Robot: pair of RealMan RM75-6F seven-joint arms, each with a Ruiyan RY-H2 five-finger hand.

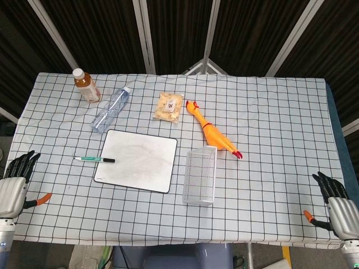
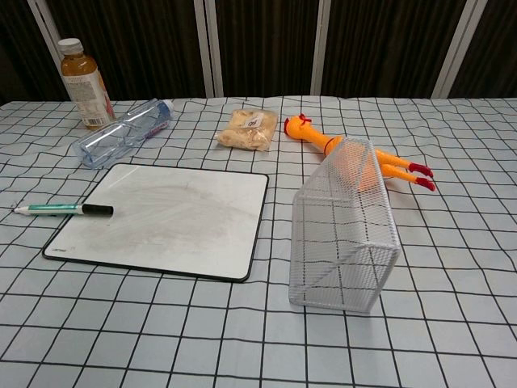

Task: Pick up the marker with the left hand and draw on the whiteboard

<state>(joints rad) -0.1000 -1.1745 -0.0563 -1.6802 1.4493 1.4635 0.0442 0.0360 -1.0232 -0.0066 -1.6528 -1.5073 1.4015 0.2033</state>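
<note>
**Marker untouched, both hands waiting at the near edge**

The left hand's fingers (image 1: pixel 25 161) are spread and hold nothing; the left hand (image 1: pixel 15 185) hovers at the near left corner of the surface (image 1: pixel 269 112). The right hand (image 1: pixel 336 202) hovers at the near right corner, fingers apart, empty. The marker (image 1: pixel 94 159) lies left of the whiteboard (image 1: pixel 137 159), its black cap on the board's left edge. Being thin and round, it may roll or slip from a pinch. A careless reach could nudge the board towards the wire basket (image 1: pixel 201 176).
</note>
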